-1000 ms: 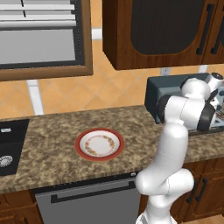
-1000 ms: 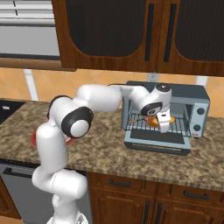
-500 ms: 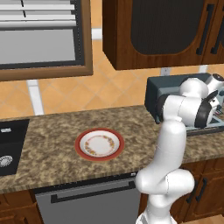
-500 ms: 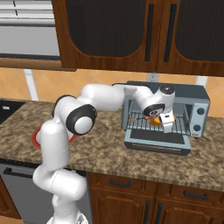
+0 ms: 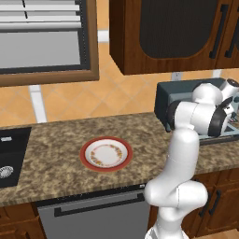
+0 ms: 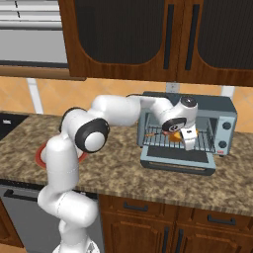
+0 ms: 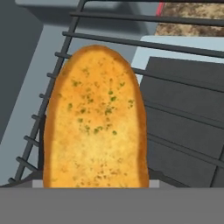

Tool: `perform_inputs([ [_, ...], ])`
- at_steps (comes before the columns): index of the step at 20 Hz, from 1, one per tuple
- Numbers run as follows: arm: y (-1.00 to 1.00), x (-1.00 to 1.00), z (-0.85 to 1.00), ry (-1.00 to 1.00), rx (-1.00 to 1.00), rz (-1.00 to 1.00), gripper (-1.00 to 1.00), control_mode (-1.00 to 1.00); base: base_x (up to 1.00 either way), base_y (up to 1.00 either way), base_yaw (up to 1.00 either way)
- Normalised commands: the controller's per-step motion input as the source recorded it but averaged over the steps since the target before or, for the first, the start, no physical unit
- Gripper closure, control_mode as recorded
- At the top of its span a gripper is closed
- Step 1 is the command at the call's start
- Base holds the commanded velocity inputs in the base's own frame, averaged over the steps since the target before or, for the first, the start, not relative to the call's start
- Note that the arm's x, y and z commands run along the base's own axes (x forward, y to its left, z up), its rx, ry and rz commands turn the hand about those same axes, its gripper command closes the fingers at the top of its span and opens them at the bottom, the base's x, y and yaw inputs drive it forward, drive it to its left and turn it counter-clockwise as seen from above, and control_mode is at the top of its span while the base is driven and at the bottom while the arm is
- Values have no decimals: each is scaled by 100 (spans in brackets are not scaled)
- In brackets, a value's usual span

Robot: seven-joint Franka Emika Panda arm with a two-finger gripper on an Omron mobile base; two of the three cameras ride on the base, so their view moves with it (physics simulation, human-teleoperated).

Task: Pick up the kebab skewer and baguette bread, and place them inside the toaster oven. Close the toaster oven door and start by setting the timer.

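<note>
The toaster oven [image 6: 225, 107] stands on the counter at the right, and the toaster oven door [image 6: 178, 161] is folded down flat in front of it. My gripper [image 6: 182, 138] reaches into the oven mouth over the wire rack [image 7: 183, 118]. It is shut on the baguette bread [image 7: 96, 122], a golden-orange piece with green flecks that also shows in the right base view [image 6: 174, 134]. The bread hides my fingertips in the hand view. The kebab skewer [image 6: 151, 133], a thin reddish stick, lies on the rack at the left of the hand.
A red-rimmed plate [image 5: 106, 154] with a patterned well sits mid-counter, with nothing on it. The sink [image 5: 9, 158] is at the far left. Dark wall cabinets [image 6: 148, 34] hang above the oven. The control strip with knobs [image 6: 223, 133] is on the oven's right side.
The hand has shifted only slightly inside the oven, and the baguette has edged a little to the right over the rack. The door stays down.
</note>
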Motion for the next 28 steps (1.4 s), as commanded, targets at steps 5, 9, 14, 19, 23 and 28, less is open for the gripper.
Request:
perform_inputs([
  [5, -3, 0, 0, 0, 0, 0, -100, -100, 0, 0, 0],
  [9, -9, -2, 9, 0, 0, 0, -100, -100, 0, 0, 0],
  [14, -3, -4, 11, 0, 1, 0, -100, -100, 0, 0, 0],
  [19, 0, -51, 49, 0, 3, 0, -100, -100, 0, 0, 0],
  [23, -1, -94, 19, 5, 2, 0, -100, -100, 0, 0, 0],
  [28, 0, -19, -15, 35, 0, -7, -100, -100, 0, 0, 0],
])
